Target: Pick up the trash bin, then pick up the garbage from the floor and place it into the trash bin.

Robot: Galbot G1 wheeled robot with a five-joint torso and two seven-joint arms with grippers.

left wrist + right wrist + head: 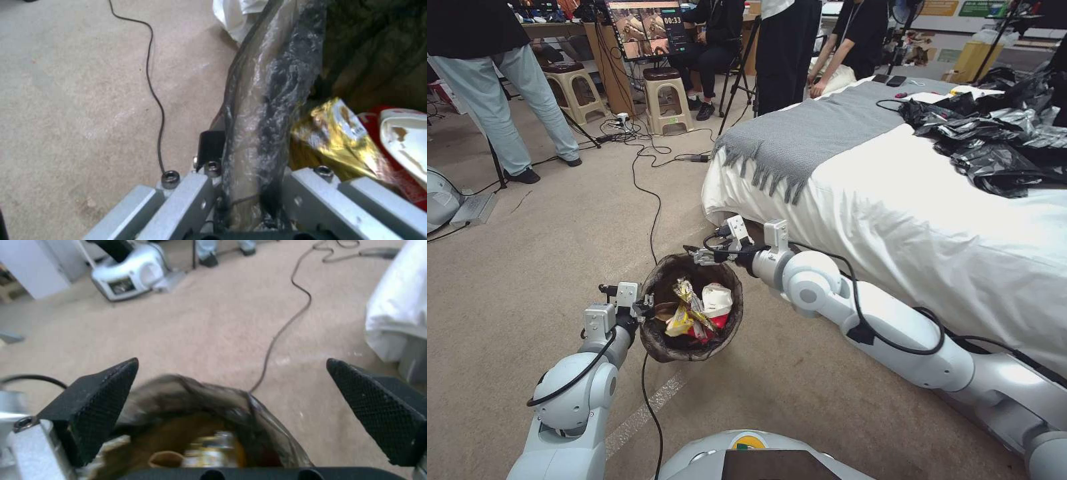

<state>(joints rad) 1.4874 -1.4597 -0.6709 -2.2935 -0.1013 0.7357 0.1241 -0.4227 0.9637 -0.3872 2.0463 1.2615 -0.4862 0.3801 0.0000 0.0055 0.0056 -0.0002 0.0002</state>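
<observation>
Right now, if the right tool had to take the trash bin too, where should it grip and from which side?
Probably the far rim, coming from the bed side. The trash bin is held at its near-left rim by the left tool, shut over the liner. The right tool hovers open at the opposite edge, and the thin upright lip suits a pinch. The yellow wrappers and cup sit mid-bin.

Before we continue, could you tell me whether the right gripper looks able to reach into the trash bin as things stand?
Probably yes: the right gripper hovers open at the far rim of the trash bin, which the left gripper holds, its mouth uncovered.
</observation>
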